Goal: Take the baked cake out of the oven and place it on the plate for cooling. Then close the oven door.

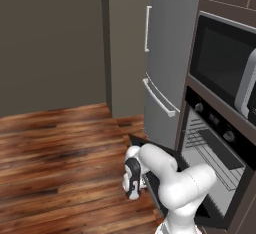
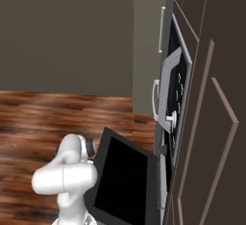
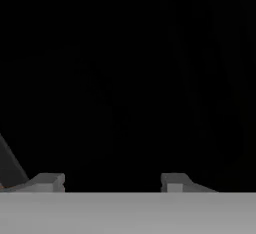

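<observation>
The black oven [image 1: 215,148] stands open in the brown cabinetry, with wire racks [image 1: 212,150] showing inside. Its door [image 2: 126,180], a black glass panel hinged at the bottom, hangs partly open and tilted. My arm bends low in front of it, the hand [image 1: 132,177] close against the door's outer left side. In the hand view my gripper [image 3: 112,183] faces a black surface, its fingertips [image 3: 50,182] apart with nothing visible between them. The cake and the plate are out of view.
A silver-framed microwave [image 1: 225,65] sits above the oven, its door [image 2: 173,87] shut. A grey fridge [image 1: 167,53] stands left of the oven column. Wooden floor [image 1: 60,148] stretches to the left, up to a plain wall [image 1: 50,38].
</observation>
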Motion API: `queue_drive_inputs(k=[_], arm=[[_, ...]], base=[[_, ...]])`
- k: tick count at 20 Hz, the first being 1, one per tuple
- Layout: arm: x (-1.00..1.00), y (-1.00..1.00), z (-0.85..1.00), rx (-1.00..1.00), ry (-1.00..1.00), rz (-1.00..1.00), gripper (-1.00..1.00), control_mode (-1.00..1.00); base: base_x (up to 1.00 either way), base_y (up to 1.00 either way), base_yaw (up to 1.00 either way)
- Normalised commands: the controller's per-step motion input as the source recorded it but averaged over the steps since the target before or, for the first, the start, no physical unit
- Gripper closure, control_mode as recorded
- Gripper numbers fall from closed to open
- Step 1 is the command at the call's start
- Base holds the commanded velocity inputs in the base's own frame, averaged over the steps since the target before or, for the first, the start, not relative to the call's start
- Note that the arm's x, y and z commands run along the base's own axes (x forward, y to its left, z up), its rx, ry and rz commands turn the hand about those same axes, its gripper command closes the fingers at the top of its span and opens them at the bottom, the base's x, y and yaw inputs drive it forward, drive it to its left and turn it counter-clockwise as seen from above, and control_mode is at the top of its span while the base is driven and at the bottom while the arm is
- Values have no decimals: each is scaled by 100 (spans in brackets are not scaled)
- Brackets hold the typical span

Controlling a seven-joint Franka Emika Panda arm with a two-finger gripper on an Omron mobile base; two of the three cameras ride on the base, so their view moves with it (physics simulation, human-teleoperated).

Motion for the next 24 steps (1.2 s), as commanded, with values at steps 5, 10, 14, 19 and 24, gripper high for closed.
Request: queue_drive_inputs(k=[5, 10, 14, 19, 24], arm=[[0, -70, 54, -41, -24, -13, -100, -100], [0, -81, 50, -41, -24, -11, -100, -100], [0, -86, 38, -39, -22, -10, -100, -100], [0, -91, 24, -36, -20, -7, -100, -100], [0, -94, 14, -33, -19, -5, -100, -100]], base=[[0, 0, 0], [0, 0, 0], [0, 0, 0], [0, 0, 0], [0, 0, 0]])
